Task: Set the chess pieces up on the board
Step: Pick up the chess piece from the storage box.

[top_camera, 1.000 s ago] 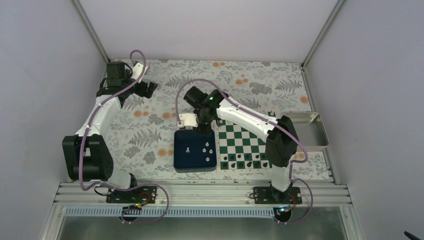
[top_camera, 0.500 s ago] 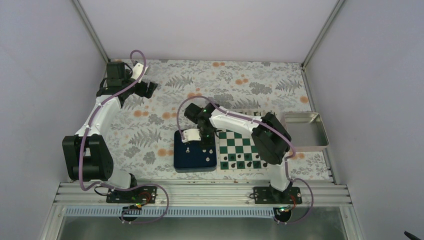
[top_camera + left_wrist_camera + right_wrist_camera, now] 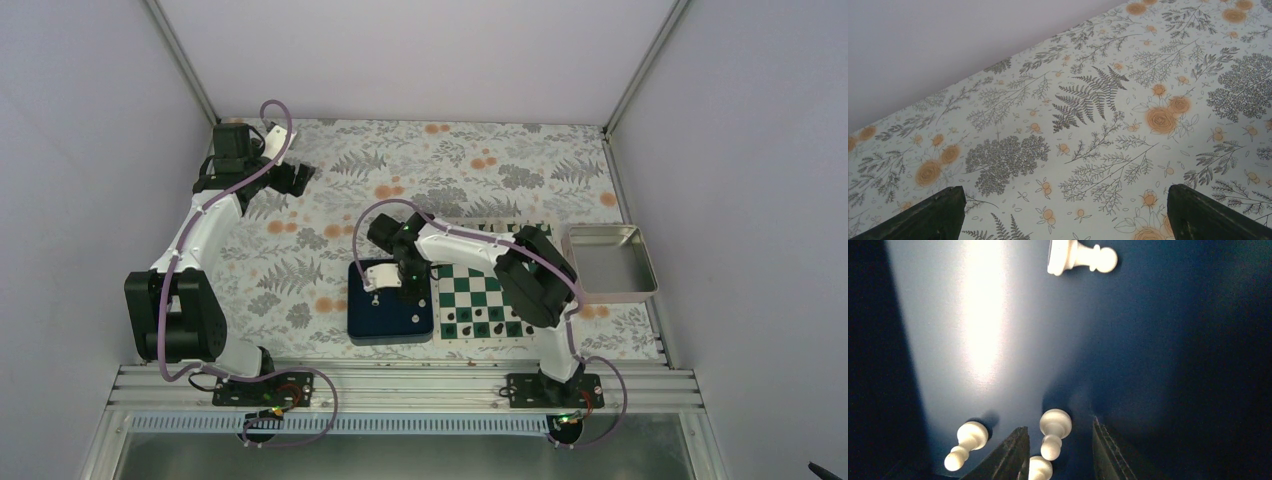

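1. Over to the right gripper (image 3: 1058, 426): hangs low over the dark blue square tray (image 3: 362, 322), just left of the flat green-and-white checked board (image 3: 472, 288).
2. Stands spread, pinching nothing. Straddles one small white plastic pawn (image 3: 1053, 432), with a sliver of blue tray floor showing on each side between it and the dark fingers (image 3: 1010, 457).
3. Hard to call upright or tipped: round base away from the wrist camera, head toward it.
4. Right behind that head, at the bottom edge of the wrist view, a second white piece (image 3: 1040, 469), only partly seen.
5. Outside the gap, beside the finger on the view's left, a third white pawn (image 3: 965, 445). Well beyond, past the glare on the tray floor, a fourth white pawn (image 3: 1080, 257) flat on its side.
6. On the board itself: a row of small black pieces (image 3: 485, 322) along the near edge, far rows hidden under the right arm.
7. Just right of the board, a shiny rectangular metal tray (image 3: 640, 275).
8. Away at the far left of the table (image 3: 1088, 100), with its fern-and-orange-flower cloth, the left gripper (image 3: 1064, 192): spread wide, nothing between its fingers, hovering well apart from tray and board.
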Tool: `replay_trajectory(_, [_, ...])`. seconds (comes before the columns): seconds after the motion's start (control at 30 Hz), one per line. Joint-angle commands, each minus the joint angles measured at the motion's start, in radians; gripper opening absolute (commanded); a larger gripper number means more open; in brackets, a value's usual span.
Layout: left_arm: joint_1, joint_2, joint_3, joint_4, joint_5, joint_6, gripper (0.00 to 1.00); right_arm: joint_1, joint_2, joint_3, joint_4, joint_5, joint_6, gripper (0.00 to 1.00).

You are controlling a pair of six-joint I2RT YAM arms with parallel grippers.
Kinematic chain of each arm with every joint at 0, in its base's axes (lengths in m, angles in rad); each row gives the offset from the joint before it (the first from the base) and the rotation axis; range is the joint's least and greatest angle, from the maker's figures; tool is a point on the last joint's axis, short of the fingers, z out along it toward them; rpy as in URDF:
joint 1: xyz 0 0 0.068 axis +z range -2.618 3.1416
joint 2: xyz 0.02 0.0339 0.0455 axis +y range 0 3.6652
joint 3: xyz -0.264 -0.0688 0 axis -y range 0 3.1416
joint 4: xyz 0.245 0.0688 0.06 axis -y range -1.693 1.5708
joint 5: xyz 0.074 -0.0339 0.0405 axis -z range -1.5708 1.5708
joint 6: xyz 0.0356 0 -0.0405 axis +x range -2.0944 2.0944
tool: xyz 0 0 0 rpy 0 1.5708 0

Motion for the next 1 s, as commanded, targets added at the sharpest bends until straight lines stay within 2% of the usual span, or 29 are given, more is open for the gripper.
replay_trajectory(0.0, [0.004,-0.015,-0.003,0.002,0.017,0.016,1.00,0.009,0.014,-0.013,0.006,0.010,-0.015,0.35])
replay_trajectory(0.13, [0.004,-0.014,-0.003,0.002,0.018,0.015,1.00,0.008,0.022,-0.023,0.020,0.021,-0.015,0.31])
replay_trajectory(0.3, [0.003,-0.016,-0.004,0.002,0.017,0.016,1.00,0.010,0.019,-0.019,0.039,0.020,-0.009,0.12])
replay_trajectory(0.47, [0.004,-0.015,-0.004,0.002,0.016,0.015,1.00,0.009,-0.012,0.010,0.016,-0.002,-0.009,0.06])
replay_trajectory(0.63, [0.004,-0.016,-0.002,0.002,0.015,0.014,1.00,-0.012,-0.087,0.097,-0.053,-0.038,-0.011,0.04])
replay_trajectory(0.8, [0.004,-0.016,-0.001,0.000,0.018,0.014,1.00,-0.113,-0.166,0.226,-0.147,-0.022,-0.019,0.04])
replay_trajectory(0.97, [0.004,-0.018,0.000,0.001,0.018,0.014,1.00,-0.297,-0.221,0.234,-0.165,0.032,-0.039,0.04])
